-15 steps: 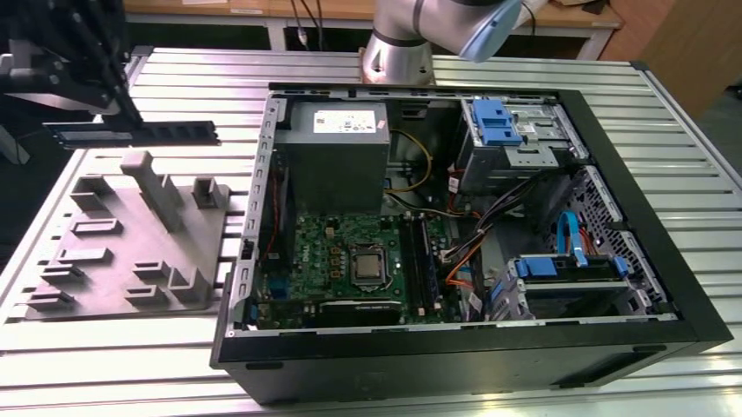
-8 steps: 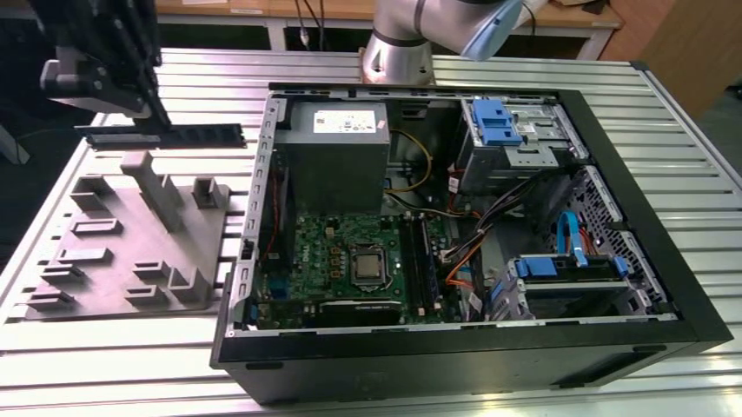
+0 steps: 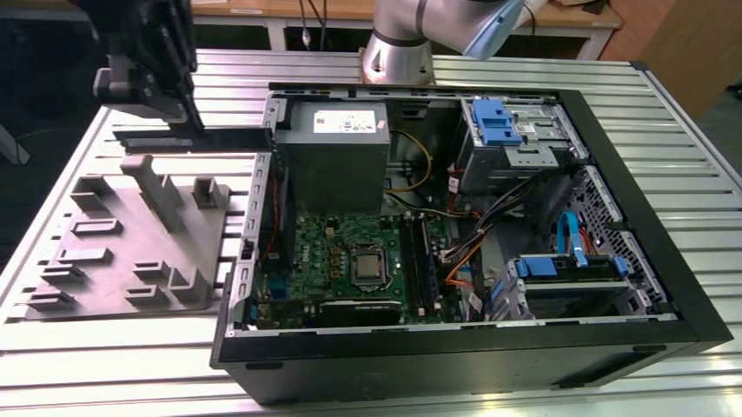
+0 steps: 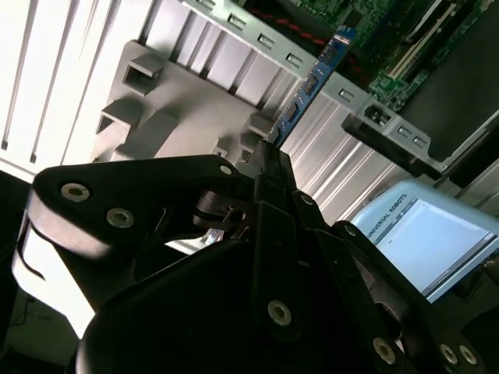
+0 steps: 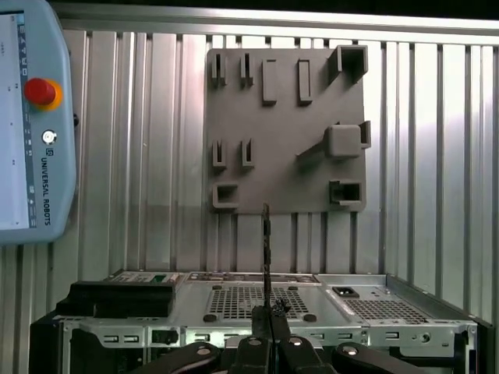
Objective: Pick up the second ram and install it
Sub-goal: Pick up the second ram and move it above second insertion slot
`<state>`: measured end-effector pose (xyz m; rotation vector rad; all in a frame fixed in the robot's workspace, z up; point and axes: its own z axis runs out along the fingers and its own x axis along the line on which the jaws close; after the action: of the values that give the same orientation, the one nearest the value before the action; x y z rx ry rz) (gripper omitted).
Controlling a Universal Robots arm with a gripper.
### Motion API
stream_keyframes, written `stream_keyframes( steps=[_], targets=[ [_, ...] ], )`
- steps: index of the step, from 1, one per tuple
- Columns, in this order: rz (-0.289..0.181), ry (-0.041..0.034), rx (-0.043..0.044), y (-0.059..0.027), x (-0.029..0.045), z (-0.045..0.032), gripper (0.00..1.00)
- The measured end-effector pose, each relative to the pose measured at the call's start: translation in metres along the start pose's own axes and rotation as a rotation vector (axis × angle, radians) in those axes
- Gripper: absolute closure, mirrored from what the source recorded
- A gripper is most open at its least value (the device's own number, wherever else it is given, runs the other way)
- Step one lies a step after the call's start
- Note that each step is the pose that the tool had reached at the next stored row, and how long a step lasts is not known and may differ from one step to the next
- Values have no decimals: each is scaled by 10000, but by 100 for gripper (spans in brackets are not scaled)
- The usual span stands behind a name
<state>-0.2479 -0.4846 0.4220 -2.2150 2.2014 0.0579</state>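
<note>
One gripper (image 5: 267, 315) w/ second ram (image 5: 266, 249) pinched, slatted metal table (image 5: 140, 156)

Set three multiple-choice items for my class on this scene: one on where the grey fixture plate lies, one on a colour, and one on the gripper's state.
1. Where does the grey fixture plate lie relative to the computer case?
A inside it
B beside it, on the slatted table
C on top of it

2. What colour is the button on the teach pendant?
A red
B green
C yellow

3. The gripper is
A open and empty
B shut on the ram stick
C shut on a cable

Key:
1 B, the plate rests on the table at the exterior view's left of the case.
2 A, it shows red in the first wrist view.
3 B, the second wrist view shows the stick clamped.
</note>
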Motion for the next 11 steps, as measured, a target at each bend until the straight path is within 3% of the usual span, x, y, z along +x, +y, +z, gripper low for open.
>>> stream_keyframes(
  steps=[11],
  targets=[
    [58,-1,3,-377,-35,65,89]
  ],
)
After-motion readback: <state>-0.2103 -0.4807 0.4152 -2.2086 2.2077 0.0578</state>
